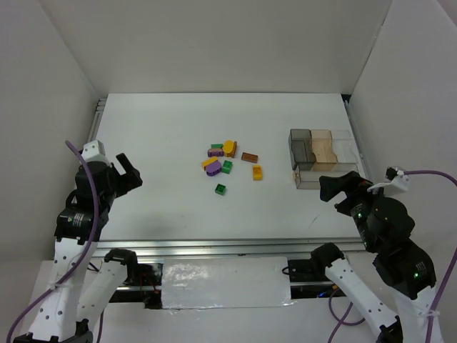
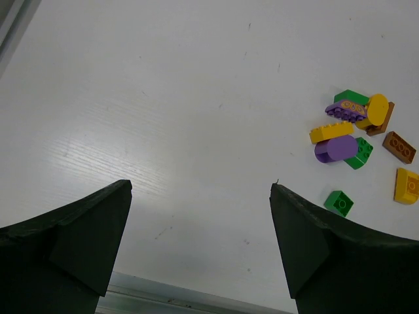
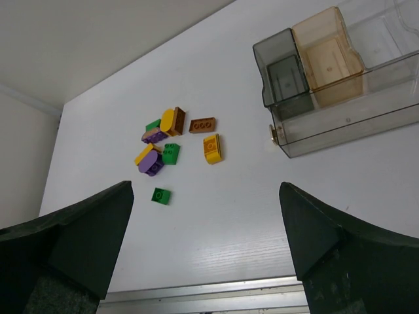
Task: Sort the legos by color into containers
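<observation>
green, purple, yellow, brown legos (image 1: 227, 166) clustered on counter (image 1: 157, 143), containers (image 1: 314, 179) well apart; left end effector (image 2: 200, 186) and right end effector (image 3: 206, 184) spread wide, empty.

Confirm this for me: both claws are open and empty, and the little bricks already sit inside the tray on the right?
Not quite. The left claw and right claw are open and empty, but the bricks lie loose on the table, outside the tray; the top external view shows it.
</observation>
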You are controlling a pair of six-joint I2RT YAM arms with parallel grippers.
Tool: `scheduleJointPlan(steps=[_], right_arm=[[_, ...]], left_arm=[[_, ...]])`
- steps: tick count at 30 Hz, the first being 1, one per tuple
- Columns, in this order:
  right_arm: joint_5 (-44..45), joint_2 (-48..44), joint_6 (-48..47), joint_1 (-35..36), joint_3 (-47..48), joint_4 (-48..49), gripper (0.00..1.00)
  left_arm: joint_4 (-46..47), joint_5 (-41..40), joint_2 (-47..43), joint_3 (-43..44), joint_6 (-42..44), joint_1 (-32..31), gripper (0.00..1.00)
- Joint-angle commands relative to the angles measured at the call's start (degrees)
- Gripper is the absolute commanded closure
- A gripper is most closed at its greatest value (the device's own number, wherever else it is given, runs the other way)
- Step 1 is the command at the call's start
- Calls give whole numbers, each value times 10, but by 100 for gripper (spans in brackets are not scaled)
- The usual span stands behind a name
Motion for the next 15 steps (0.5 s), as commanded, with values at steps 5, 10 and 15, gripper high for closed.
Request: scheduleJointPlan(steps=[5, 10, 15], right_arm=[[-7, -9, -10, 2, -8, 22, 0], [-5, -13, -6, 2, -11, 25, 0], [-51, 20, -11, 1, -22, 37, 0]], left_arm=[[18, 2, -3, 19, 6, 2, 1], [18, 1, -5, 19, 6, 2, 1], [18, 1, -8, 18, 5, 2, 0]])
